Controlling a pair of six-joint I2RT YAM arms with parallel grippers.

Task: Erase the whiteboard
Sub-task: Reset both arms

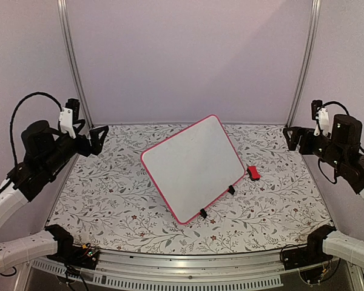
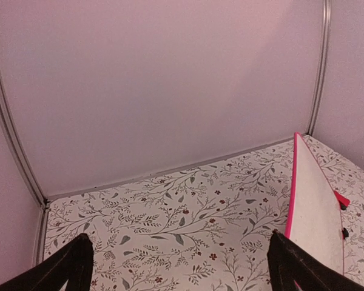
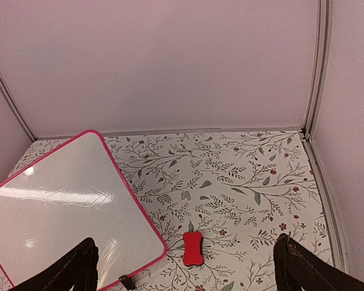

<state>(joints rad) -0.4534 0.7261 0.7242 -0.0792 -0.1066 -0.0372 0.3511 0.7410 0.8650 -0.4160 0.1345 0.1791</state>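
Note:
The whiteboard (image 1: 194,167), white with a pink-red rim, stands tilted on two black clip feet (image 1: 202,213) in the middle of the floral table. I see no dark writing on its face, only glare. In the right wrist view the whiteboard (image 3: 67,200) fills the lower left, and a small red eraser (image 3: 193,248) lies on the table just off its corner. The eraser (image 1: 253,173) sits right of the board. My left gripper (image 1: 99,139) hangs open at the far left, well away from the board. My right gripper (image 1: 289,138) is open at the far right, holding nothing.
The left wrist view shows the whiteboard (image 2: 312,206) edge-on at the right, with my left gripper (image 2: 179,254) open above bare floral tabletop (image 2: 170,218). Pale walls and metal corner posts (image 1: 73,60) enclose the table on three sides. My right gripper (image 3: 185,241) hangs well to the right of the eraser.

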